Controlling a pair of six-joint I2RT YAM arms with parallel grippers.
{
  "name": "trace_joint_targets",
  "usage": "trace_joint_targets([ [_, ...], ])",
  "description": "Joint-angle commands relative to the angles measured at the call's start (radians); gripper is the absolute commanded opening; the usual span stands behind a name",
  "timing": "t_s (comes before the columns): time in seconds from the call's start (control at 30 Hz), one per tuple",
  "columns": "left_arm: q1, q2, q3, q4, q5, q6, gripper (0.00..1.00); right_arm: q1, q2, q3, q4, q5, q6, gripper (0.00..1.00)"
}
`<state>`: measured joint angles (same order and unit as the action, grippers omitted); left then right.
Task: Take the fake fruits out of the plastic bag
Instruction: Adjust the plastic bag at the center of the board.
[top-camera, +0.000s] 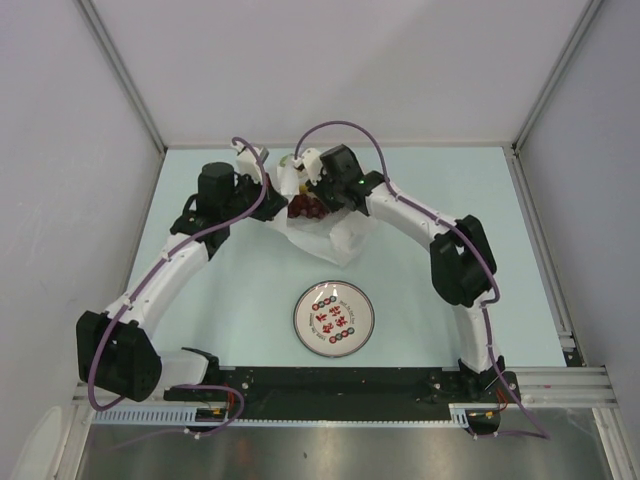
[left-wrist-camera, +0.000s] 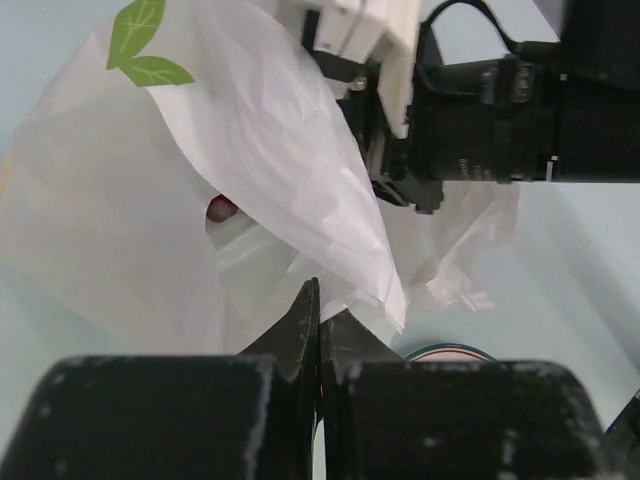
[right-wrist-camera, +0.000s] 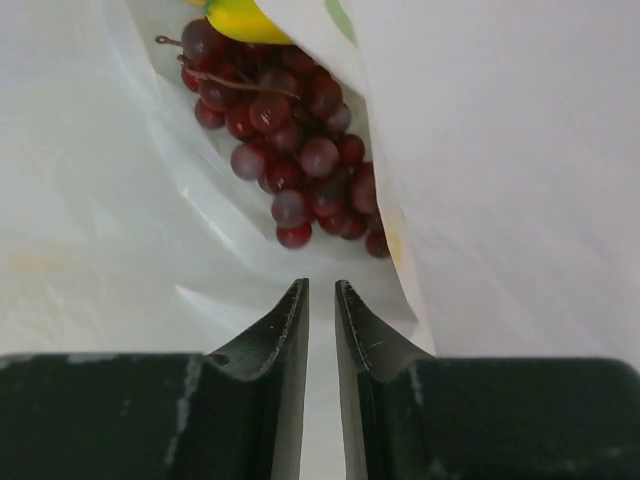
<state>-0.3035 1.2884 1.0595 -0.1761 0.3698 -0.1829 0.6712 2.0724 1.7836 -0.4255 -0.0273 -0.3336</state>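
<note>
1. The plastic bag (top-camera: 335, 235) lies on the table (top-camera: 230, 300), at its far middle, between both arms.
2. The grapes (right-wrist-camera: 295, 150) lie in the bag, with a second fruit (right-wrist-camera: 240, 15) just behind them.
3. The plate (top-camera: 334, 318) sits before the bag, nearer the arm bases.
4. The left gripper (left-wrist-camera: 318, 300) is at the bag's left edge, and the right gripper (right-wrist-camera: 320, 290) is at its mouth, before the grapes.
</note>
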Motion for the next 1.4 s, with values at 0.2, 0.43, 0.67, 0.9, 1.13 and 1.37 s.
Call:
trace_joint_targets([
  [0.2, 0.006, -0.038, 0.002, -0.011, -0.009, 0.02, 0.0, 0.001, 0.153, 0.14, 0.01, -0.207, -0.001, 0.27],
  [0.43, 0.004, -0.038, 0.016, -0.014, 0.009, 0.028, 0.0, -0.022, 0.173, 0.195, 0.001, -0.089, -0.041, 0.27],
  [0.67, 0.006, 0.026, 0.059, 0.044, 0.055, 0.013, 0.0, -0.176, 0.239, 0.201, 0.04, 0.132, -0.079, 0.25],
  [0.9, -0.003, 0.075, 0.085, 0.063, 0.09, -0.026, 0.0, -0.203, 0.196, 0.215, 0.185, 0.199, -0.127, 0.26],
  [1.13, -0.005, 0.078, 0.083, 0.079, 0.092, -0.044, 0.0, -0.183, 0.192, 0.146, 0.246, 0.202, -0.151, 0.24],
  [1.37, -0.009, 0.097, 0.105, 0.079, 0.098, -0.049, 0.0, -0.216, 0.311, 0.358, 0.402, 0.302, -0.202, 0.07],
])
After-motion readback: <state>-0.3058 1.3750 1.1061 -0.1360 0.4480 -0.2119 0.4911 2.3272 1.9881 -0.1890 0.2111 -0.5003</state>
